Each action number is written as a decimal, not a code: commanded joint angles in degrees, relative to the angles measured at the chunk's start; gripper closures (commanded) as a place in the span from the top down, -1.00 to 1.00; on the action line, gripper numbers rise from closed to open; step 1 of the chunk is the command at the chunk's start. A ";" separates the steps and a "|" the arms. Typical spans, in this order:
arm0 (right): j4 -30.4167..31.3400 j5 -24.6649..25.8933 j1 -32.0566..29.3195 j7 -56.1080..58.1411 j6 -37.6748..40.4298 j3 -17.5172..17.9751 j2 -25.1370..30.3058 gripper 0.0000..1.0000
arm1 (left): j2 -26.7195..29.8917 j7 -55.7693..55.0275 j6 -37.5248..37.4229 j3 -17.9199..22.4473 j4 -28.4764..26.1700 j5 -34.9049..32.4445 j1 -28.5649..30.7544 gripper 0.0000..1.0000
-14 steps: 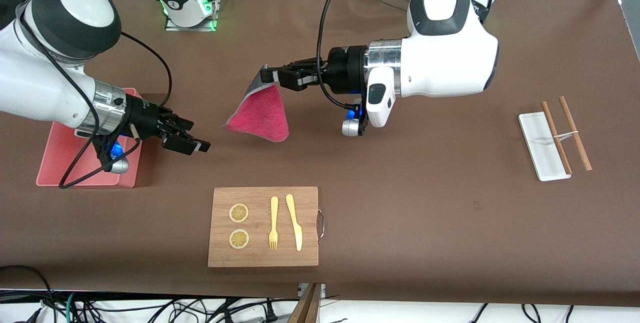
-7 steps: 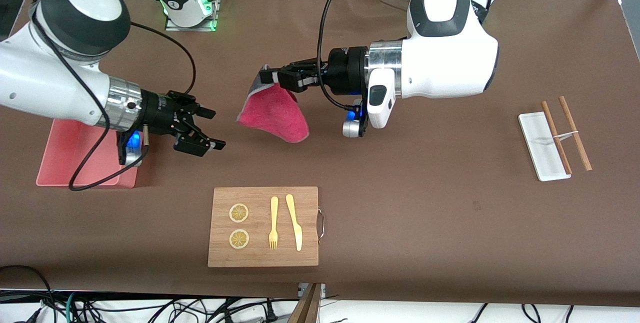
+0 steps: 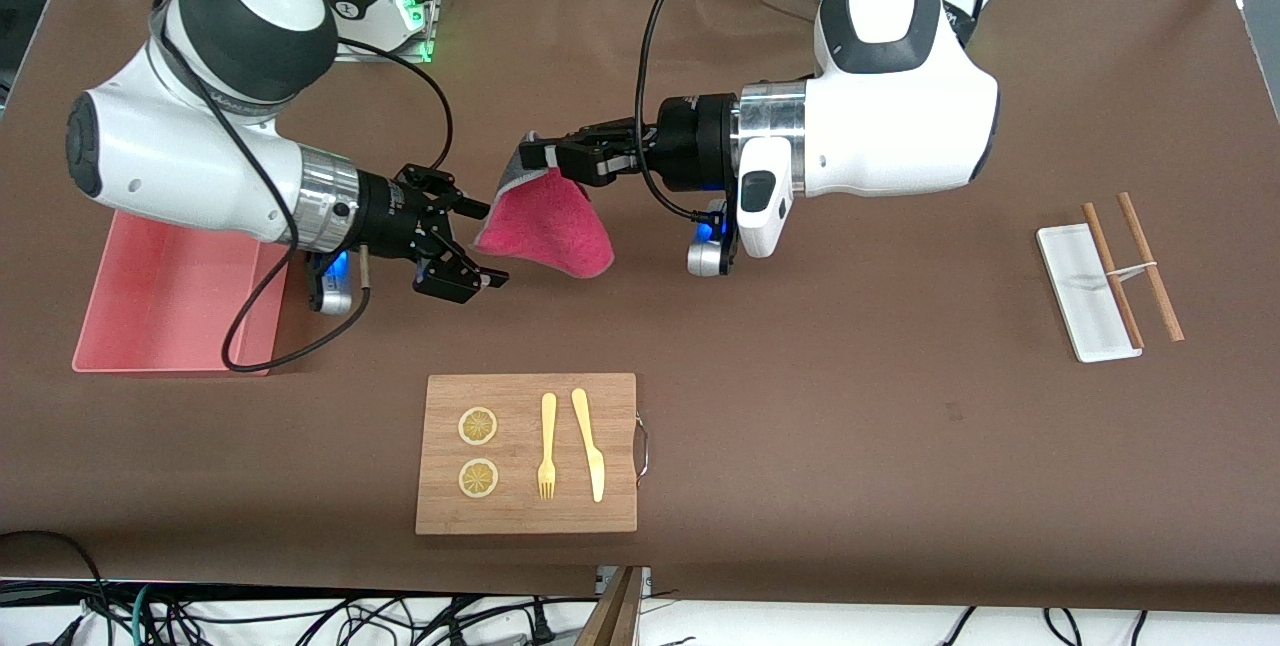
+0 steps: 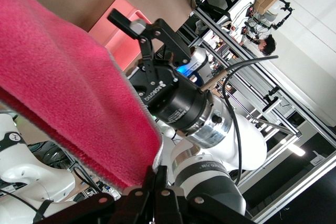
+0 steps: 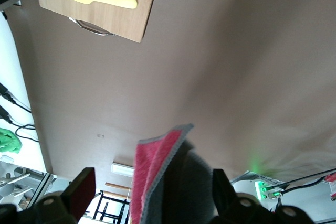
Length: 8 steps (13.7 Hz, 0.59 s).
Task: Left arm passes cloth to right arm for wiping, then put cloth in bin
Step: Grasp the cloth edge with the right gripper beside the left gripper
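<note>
The cloth (image 3: 548,224), magenta-red with a grey back, hangs in the air over the table's middle. My left gripper (image 3: 536,158) is shut on its upper corner; the left wrist view shows the closed fingertips (image 4: 160,176) pinching the cloth (image 4: 68,87). My right gripper (image 3: 493,243) is open, and its two fingers straddle the cloth's free edge on the right arm's side. In the right wrist view the cloth (image 5: 157,182) hangs between the spread fingers (image 5: 79,188) of the right gripper (image 5: 149,184). The pink bin (image 3: 150,298) stands at the right arm's end of the table.
A wooden board (image 3: 527,453) with two lemon slices, a yellow fork and a yellow knife lies nearer the front camera than the cloth. A small white tray (image 3: 1085,296) with two chopsticks lies at the left arm's end.
My right arm has moved from over the bin toward the cloth, and its open fingers now flank the cloth's edge. The cloth swung and settled. The left arm has stayed in place.
</note>
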<state>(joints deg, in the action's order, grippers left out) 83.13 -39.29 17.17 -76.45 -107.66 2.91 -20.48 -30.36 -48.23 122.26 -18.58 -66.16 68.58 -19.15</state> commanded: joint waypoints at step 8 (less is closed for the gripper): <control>-0.69 -2.37 0.93 -0.01 -0.18 -0.19 -1.14 -1.00 | -1.46 0.16 0.88 0.39 2.44 3.76 -0.62 -1.00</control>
<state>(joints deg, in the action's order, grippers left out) 83.12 -40.35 17.77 -76.53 -107.66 2.91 -21.31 -30.64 -48.23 122.69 -18.54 -65.92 70.72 -19.15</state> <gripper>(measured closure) 0.978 0.987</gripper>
